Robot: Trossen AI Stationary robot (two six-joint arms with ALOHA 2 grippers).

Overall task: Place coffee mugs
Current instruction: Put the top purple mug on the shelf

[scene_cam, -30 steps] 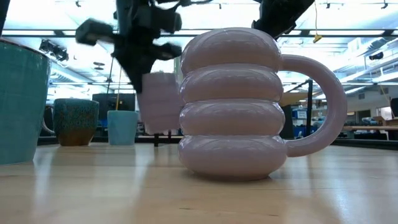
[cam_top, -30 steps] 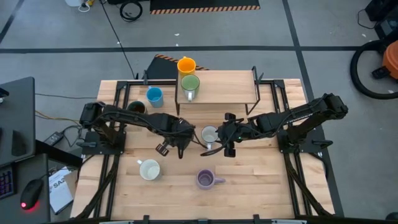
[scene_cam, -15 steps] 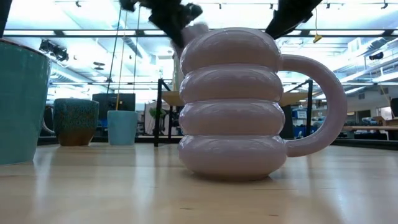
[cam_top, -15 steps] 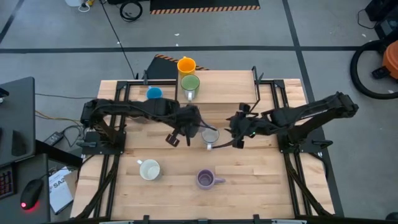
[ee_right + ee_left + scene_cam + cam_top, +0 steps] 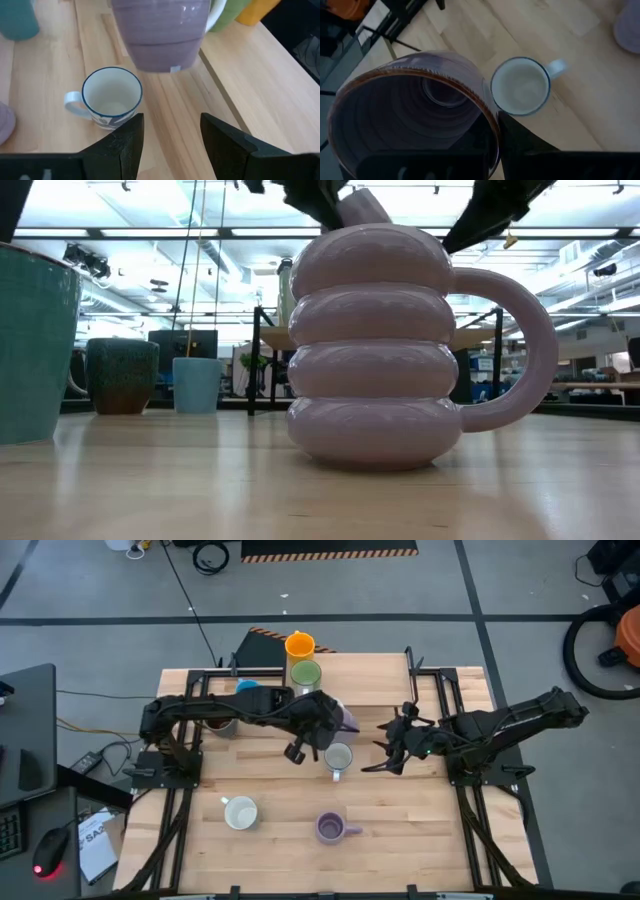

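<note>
My left gripper point(image 5: 333, 728) is shut on a pale purple mug with a brown rim point(image 5: 347, 719), held in the air near the front edge of the raised shelf point(image 5: 365, 680). The right wrist view shows this mug point(image 5: 160, 35) hanging above a white, blue-rimmed mug point(image 5: 111, 96) that stands on its base on the table. My right gripper point(image 5: 388, 757) is open to the right of that white mug point(image 5: 338, 757), with nothing between its fingers. An orange mug point(image 5: 298, 644) and a green mug point(image 5: 305, 673) stand on the shelf. My left gripper holds the pale purple mug by its wall at the rim point(image 5: 489, 107), one finger inside the mug and one finger point(image 5: 525, 147) outside. The fingers slant down from the table's left. The mug is lifted clear of the table and tilted, its mouth toward the wrist.
A ribbed pale purple mug point(image 5: 330, 828) and a whitish mug point(image 5: 240, 812) stand near the front edge. A blue mug point(image 5: 247, 688) shows behind my left arm at the far left, and a dark speckled mug point(image 5: 122, 375) beside the blue one in the low view.
My left gripper has risen with the pale purple mug and carried it toward the shelf at the far edge, tipping as it went. The mug has gone from just above the table to well clear of it. My right gripper has drawn back from the white mug toward the table's right edge.
</note>
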